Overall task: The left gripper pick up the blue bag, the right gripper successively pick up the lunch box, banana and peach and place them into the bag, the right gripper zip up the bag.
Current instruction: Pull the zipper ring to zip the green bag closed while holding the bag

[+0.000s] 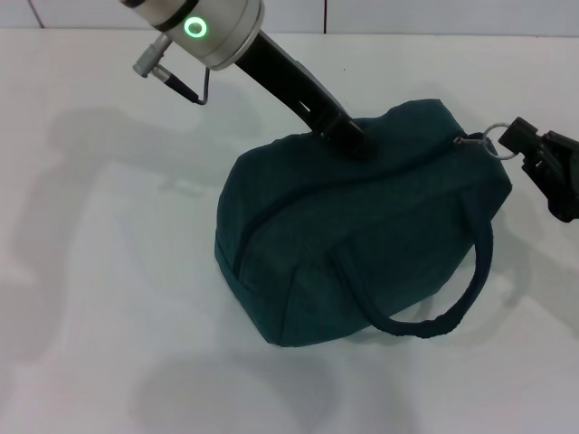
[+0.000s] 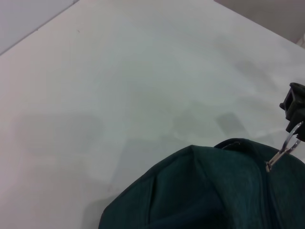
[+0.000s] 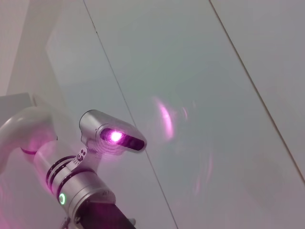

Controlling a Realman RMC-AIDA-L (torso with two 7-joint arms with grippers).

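Observation:
The blue bag (image 1: 362, 244) stands on the white table (image 1: 109, 271), its top closed, one rope handle (image 1: 434, 324) hanging down its front. My left gripper (image 1: 353, 140) comes down from the upper left and is still open, closing at the bag's top ridge. At the bag's right end, the metal ring pull (image 1: 493, 143) of the zipper is held in my right gripper (image 1: 514, 145), which is shut on it. The left wrist view shows the bag (image 2: 209, 191), the ring pull (image 2: 286, 149) and a right fingertip (image 2: 295, 102). Lunch box, banana and peach are out of view.
Bare white table surrounds the bag on all sides. A wall edge runs along the table's far side (image 1: 362, 23). The right wrist view looks up past the left arm's silver wrist (image 3: 78, 191) with its green light toward a pale wall.

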